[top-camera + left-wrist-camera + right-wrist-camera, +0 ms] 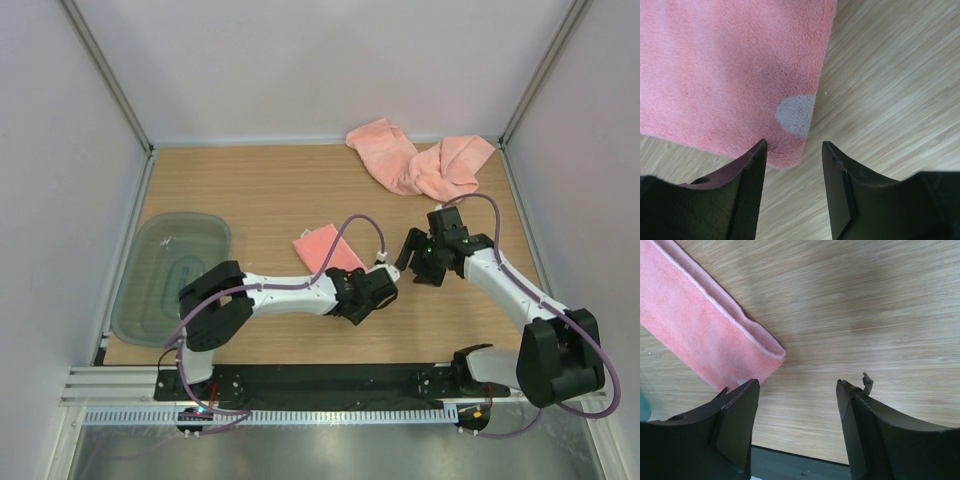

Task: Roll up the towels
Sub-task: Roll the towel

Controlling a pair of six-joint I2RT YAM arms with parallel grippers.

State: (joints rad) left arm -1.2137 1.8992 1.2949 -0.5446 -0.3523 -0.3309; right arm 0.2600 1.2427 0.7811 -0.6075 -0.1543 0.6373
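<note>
The tabletop [270, 190] is pale wood with a straight grain, closed in by plain white walls [300, 60] on three sides, with metal posts [105, 75] running up the far corners. A black rail [330, 382] along the near edge carries both arm bases. A grey-green tray [150, 300] lies flat at the left side. A heap of towels [420, 160] sits crumpled in the far right corner, against the back wall. A folded towel [325, 250] lies flat near the middle, well apart from the heap. The left hand [378, 288] hangs low just beside the near right corner of this towel, its fingers parted about halfway and gripping nothing. In the left wrist view the left hand [794, 145] points down at that corner of the folded towel [725, 70]; one fingertip [760, 150] sits right at the towel's edge, and whether it touches I cannot tell, while the other stands over bare wood. A grey patch [796, 115] shows on the cloth by that edge. The right hand [415, 262] hovers just right of the left one, its fingers spread wide and empty. In its own view the right hand [796, 385] is over bare wood, with the end of the folded towel [705, 335] just off its left finger [740, 415].
</note>
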